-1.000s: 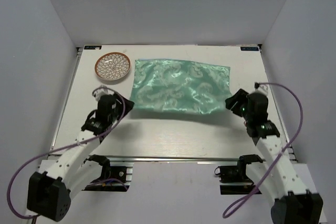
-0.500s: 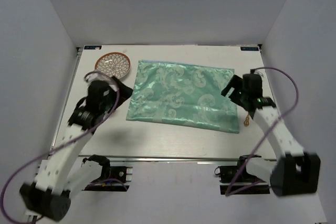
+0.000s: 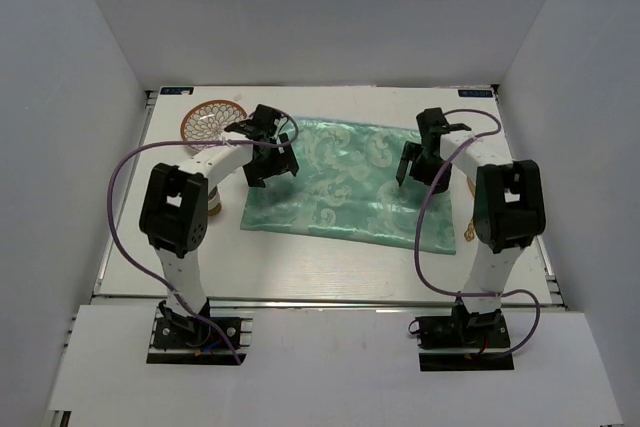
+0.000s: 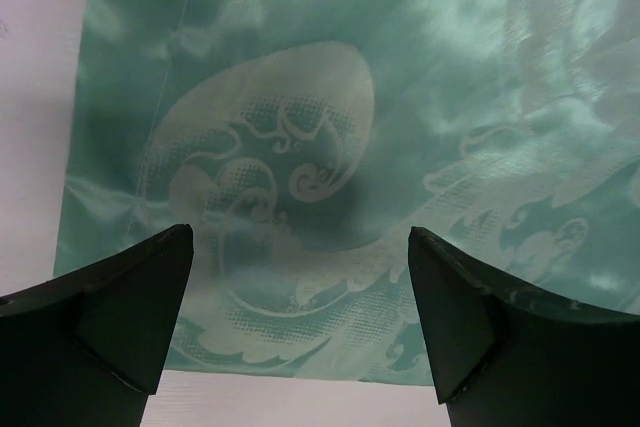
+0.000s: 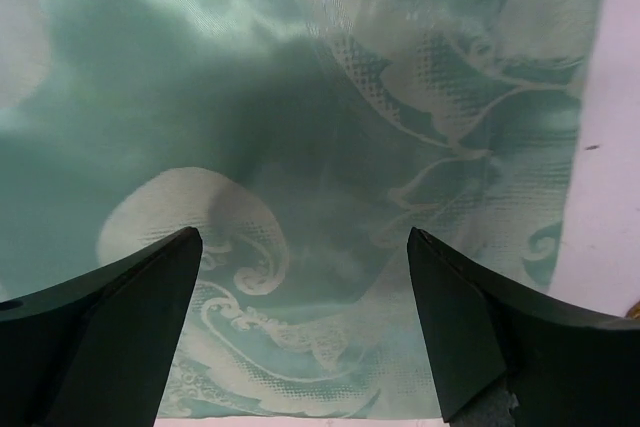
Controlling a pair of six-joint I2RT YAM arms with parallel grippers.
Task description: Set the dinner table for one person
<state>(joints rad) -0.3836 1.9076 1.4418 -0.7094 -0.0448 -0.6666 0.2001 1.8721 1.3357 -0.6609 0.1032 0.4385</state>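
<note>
Both arms have reached forward over the green mat (image 3: pixel 345 187) since a second ago.
Top view: mat lies mid dinner table (image 3: pixel 300 269), patterned bowl (image 3: pixel 212 125) far-left. Left wrist: left gripper (image 4: pixel 300 237) spread, empty, above the cloth. Right wrist: right gripper (image 5: pixel 303 237) likewise spread.

A glossy green cloth (image 3: pixel 345 182) with pale swirling patterns lies spread flat on the table (image 3: pixel 300 267), slightly askew. A round plate (image 3: pixel 207 125) with a brown rim and lacy white pattern sits just beyond its far left corner. Plain pale walls (image 3: pixel 80 67) enclose three sides.
</note>
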